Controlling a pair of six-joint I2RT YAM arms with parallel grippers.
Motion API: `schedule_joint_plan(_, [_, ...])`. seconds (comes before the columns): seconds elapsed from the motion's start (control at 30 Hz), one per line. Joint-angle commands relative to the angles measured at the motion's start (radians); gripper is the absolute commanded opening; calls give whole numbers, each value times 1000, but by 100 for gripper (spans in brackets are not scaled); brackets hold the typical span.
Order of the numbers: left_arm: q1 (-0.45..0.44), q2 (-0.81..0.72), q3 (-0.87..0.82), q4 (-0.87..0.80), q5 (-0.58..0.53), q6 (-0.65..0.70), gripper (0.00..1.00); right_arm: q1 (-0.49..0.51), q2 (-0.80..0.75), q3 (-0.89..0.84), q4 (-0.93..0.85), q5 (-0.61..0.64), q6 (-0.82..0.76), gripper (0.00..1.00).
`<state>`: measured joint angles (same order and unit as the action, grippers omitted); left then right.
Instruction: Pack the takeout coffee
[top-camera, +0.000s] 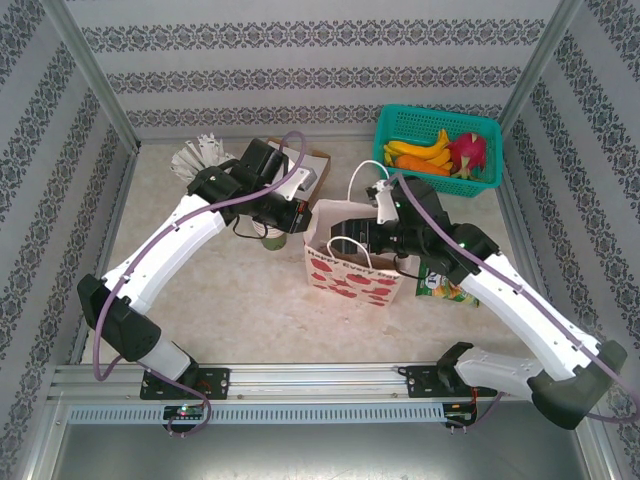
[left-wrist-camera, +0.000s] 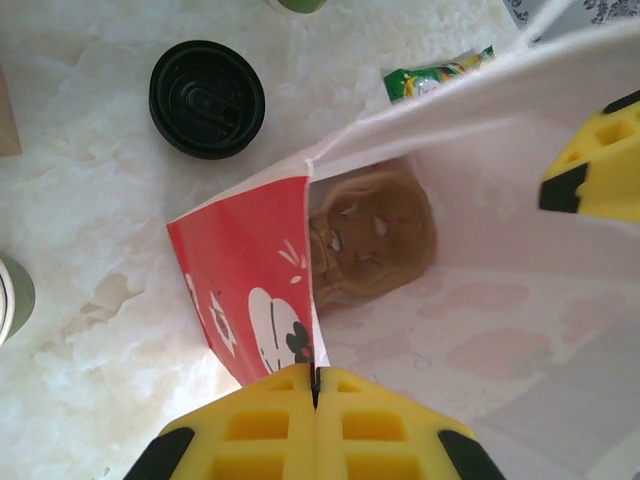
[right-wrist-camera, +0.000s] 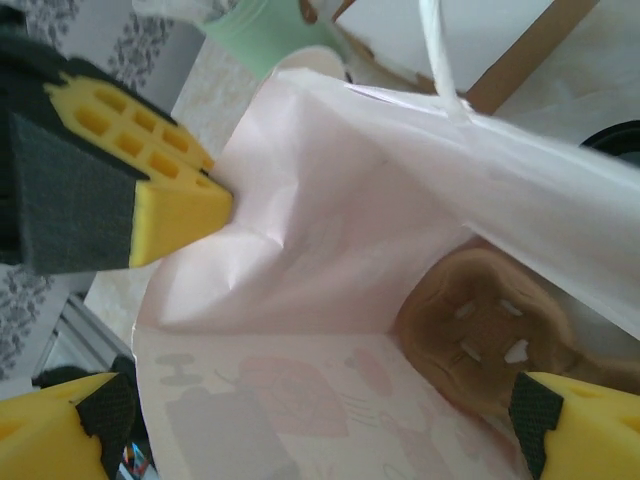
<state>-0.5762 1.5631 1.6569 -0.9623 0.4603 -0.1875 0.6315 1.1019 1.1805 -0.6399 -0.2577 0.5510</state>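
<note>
One takeout coffee cup (top-camera: 272, 239) stands on the table just left of the bag, and a round black lid (left-wrist-camera: 207, 98) lies separately on the table. A white paper bag (top-camera: 352, 268) with red strawberry print stands open mid-table. My left gripper (left-wrist-camera: 316, 388) is shut on the bag's left rim. My right gripper (right-wrist-camera: 320, 420) hangs open over the bag's mouth with nothing between its fingers (right-wrist-camera: 575, 425). A brown cardboard cup carrier (right-wrist-camera: 485, 325) lies at the bottom of the bag (left-wrist-camera: 370, 235).
A teal basket (top-camera: 395, 125) of fruit stands at the back right. A pale green cup of white sticks (top-camera: 200, 155) and a cardboard box (top-camera: 312, 165) are at the back left. A green packet (top-camera: 445, 288) lies right of the bag.
</note>
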Motion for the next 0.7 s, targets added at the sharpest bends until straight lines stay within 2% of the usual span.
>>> schedule_joint_plan(0.0, [-6, 22, 32, -22, -10, 7, 0, -27, -31, 39, -17, 46, 55, 98])
schedule_joint_plan(0.13, [-6, 30, 43, -29, -5, 11, 0, -48, -59, 15, 10, 1, 65, 98])
schedule_joint_plan(0.3, [-6, 33, 58, -40, 21, 20, 0, -55, -70, 64, -41, 101, 78, 97])
schedule_joint_plan(0.5, [-5, 31, 54, -46, 26, 28, 0, -85, -98, 75, -44, 66, 11, 97])
schedule_joint_plan(0.67, [-6, 33, 50, -43, 28, 31, 0, -93, -96, 76, -8, -88, -99, 97])
